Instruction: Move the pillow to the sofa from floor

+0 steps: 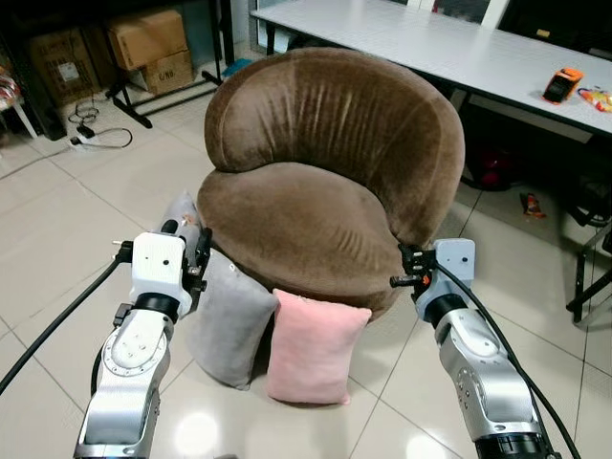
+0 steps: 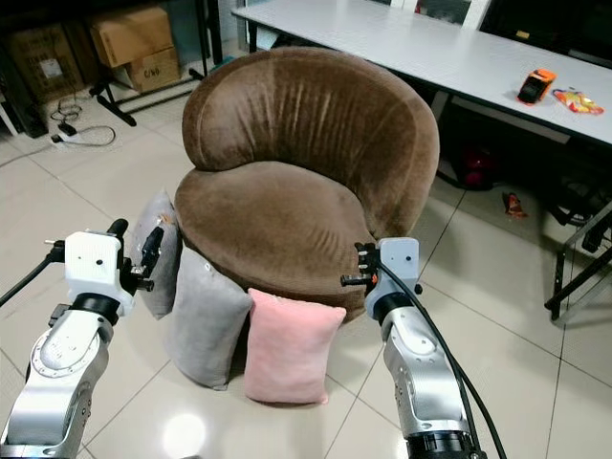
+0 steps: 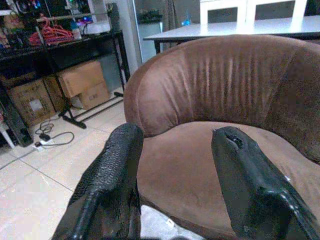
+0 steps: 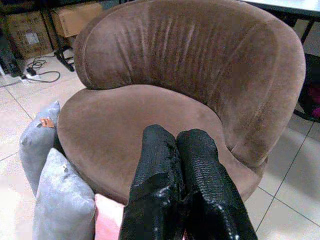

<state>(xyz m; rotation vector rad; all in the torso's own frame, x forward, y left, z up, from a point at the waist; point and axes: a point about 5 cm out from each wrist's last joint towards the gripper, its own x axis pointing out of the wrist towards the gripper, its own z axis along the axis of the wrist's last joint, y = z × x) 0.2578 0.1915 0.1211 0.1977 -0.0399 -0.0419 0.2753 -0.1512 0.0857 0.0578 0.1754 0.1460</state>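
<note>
Three pillows lean upright on the tiled floor against the front of a round brown sofa chair.

The pink pillow (image 1: 316, 349) stands at the front base of the sofa chair (image 1: 325, 182), touching the larger grey pillow (image 1: 228, 320) beside it; a second grey pillow (image 2: 155, 251) is wedged further round the chair's side. All three rest on the tiled floor (image 1: 57, 239). The left gripper (image 3: 175, 180) hovers just beside the chair's front edge above the grey pillows, its fingers (image 3: 112, 175) spread wide with nothing between them. The right gripper (image 4: 177, 185) hangs near the chair's other front corner, its fingers (image 4: 155, 175) pressed together and empty. Behind the chair stands a long white counter (image 1: 430, 43) carrying an orange device (image 1: 562, 84), and cardboard boxes (image 1: 148, 48) sit beyond the chair.
</note>
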